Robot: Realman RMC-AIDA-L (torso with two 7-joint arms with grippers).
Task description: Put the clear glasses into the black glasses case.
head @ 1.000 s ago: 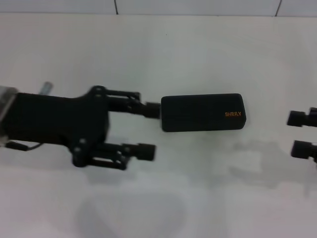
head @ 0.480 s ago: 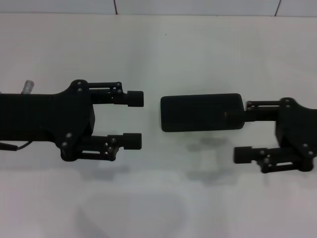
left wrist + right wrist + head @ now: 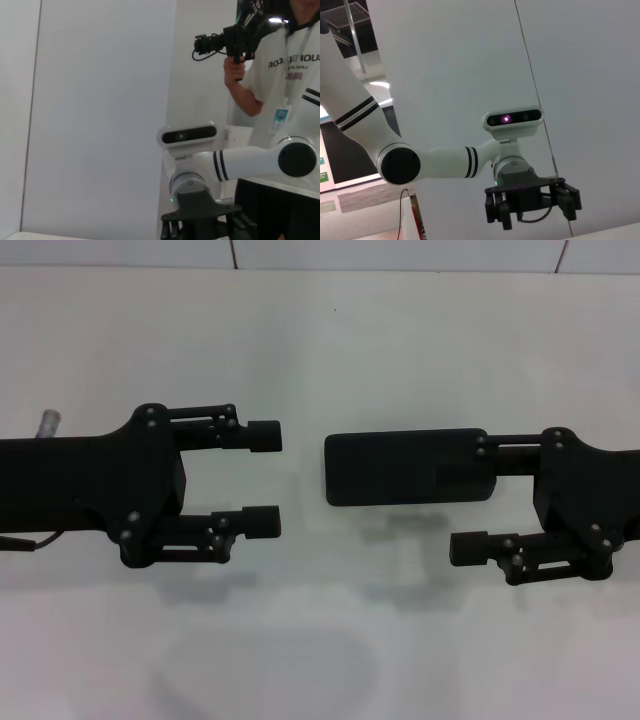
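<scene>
Black glasses case (image 3: pixel 400 468); lettering seemingly hidden

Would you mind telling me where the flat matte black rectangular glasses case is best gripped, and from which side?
Probably across the short width of the flat matte black rectangular glasses case at its right end, coming in from the right: it lies lengthwise between the grippers, and the open right gripper is already near that end, though still high above it.
</scene>
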